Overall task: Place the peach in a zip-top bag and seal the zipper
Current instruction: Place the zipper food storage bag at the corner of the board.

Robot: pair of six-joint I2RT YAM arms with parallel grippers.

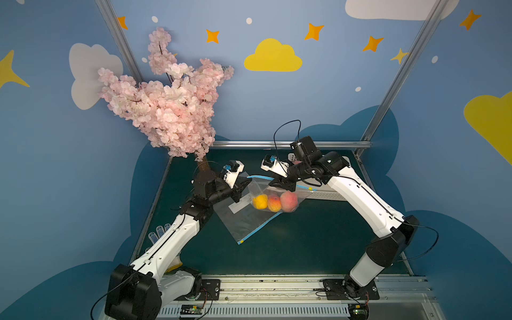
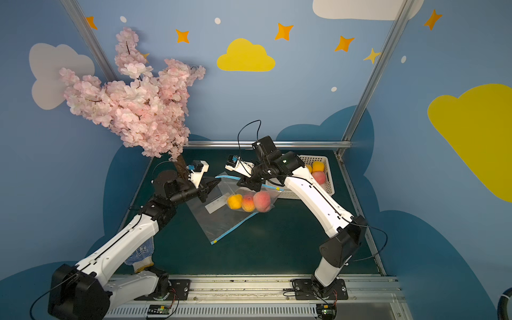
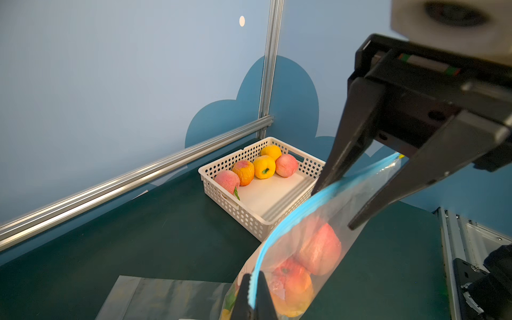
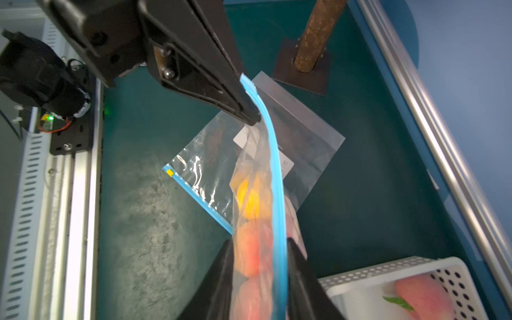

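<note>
Two robot arms hold a clear zip-top bag (image 1: 277, 195) up between them, just above a dark green table (image 1: 318, 243). The left gripper (image 4: 250, 117) is clenched on one end of the bag's blue zipper strip (image 4: 275, 171), pinching both sides together. The right gripper (image 3: 335, 209) straddles the strip further along. Its two black fingers (image 3: 349, 144) stand apart on either side of the strip, so it grasps nothing.

We judge the step in hand to be the sealing. To do it well, we would use the left pinch as a firm anchor so that the strip is taut. We would then close the right fingers squarely across the blue band, not on the film below it. From there they should slide away from the left gripper to the far end with the yellow tab (image 1: 310, 189), without letting go. The fruit's weight could drag the strip out of line, so a light pull along it matters.

The bag is thin, glossy film. It sags under three fruits lying side by side: a yellow one (image 1: 260, 201), an orange-red one (image 1: 274, 202) and a pink peach (image 1: 289, 201). We cannot tell how much of the zipper is already pressed shut. The bag hangs over a second, empty bag (image 1: 243, 224) lying flat, near a white perforated basket (image 3: 241, 219) holding more fruit.
</note>
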